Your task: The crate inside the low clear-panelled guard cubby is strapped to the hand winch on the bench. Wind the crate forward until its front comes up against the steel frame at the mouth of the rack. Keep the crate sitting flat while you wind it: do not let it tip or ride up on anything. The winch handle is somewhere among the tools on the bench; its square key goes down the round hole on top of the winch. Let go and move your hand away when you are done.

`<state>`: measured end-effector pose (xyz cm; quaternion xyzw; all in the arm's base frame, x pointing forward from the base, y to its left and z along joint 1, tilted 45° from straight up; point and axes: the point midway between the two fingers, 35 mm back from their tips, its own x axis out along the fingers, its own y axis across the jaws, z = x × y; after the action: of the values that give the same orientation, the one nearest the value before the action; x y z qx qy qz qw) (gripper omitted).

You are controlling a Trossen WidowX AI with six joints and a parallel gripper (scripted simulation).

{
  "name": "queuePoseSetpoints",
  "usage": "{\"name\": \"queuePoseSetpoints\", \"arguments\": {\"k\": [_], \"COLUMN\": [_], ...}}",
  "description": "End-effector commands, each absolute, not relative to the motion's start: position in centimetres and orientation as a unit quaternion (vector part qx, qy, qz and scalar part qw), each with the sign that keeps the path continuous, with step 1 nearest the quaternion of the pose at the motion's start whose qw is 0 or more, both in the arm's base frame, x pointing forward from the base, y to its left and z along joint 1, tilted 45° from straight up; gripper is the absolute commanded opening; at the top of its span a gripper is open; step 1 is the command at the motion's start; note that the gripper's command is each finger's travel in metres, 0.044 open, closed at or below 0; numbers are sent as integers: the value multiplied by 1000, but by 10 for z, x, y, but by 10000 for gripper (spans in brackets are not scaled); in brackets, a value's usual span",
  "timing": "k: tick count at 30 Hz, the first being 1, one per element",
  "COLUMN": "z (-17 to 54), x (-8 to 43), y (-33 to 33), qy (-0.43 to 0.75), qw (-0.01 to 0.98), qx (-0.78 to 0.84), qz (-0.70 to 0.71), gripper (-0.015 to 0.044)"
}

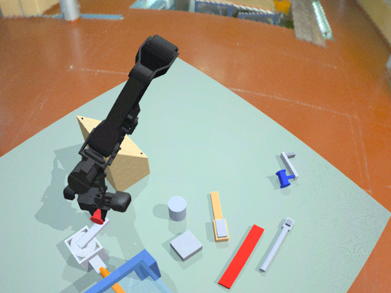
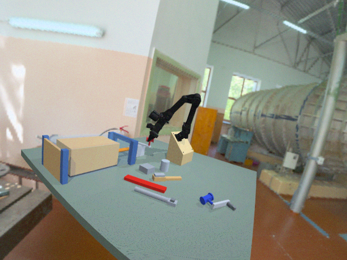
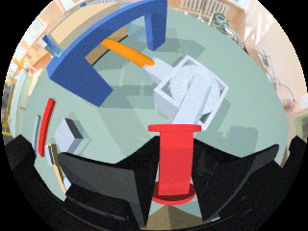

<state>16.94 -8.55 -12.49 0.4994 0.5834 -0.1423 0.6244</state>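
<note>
My gripper (image 1: 99,213) (image 2: 150,138) (image 3: 171,141) is shut on the upright red knob (image 1: 98,218) (image 3: 176,156) of the pale winch handle. The handle's arm (image 1: 92,234) (image 3: 193,98) lies across the top of the white winch (image 1: 71,248) (image 2: 140,151) (image 3: 166,105); its key end is hidden. An orange strap (image 1: 115,284) (image 2: 123,149) (image 3: 127,53) runs from the winch under the blue frame (image 1: 143,256) (image 2: 133,152) (image 3: 156,30) to the crate. The tan crate (image 2: 96,157) sits flat in the clear-panelled cubby, with a gap between its front and the frame.
A grey cylinder (image 1: 177,208) (image 2: 164,165), a grey block (image 1: 186,244) (image 2: 146,168), a tan-handled tool (image 1: 216,204), a red bar (image 1: 241,255) (image 2: 145,183), a grey bar tool (image 1: 274,247) and a blue-knobbed crank (image 1: 284,178) (image 2: 207,198) lie on the bench. A wooden wedge (image 1: 131,171) (image 2: 179,152) stands under the arm.
</note>
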Motion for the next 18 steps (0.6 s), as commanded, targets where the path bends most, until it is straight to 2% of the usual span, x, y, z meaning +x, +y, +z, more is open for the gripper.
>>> {"name": "queuePoseSetpoints", "arguments": {"k": [1,18], "z": [-128,-136], "x": [159,137], "y": [-85,-94], "qy": [590,590], "qw": [619,619], "qx": [498,497], "qz": [-147,-148], "gripper": [0,0]}}
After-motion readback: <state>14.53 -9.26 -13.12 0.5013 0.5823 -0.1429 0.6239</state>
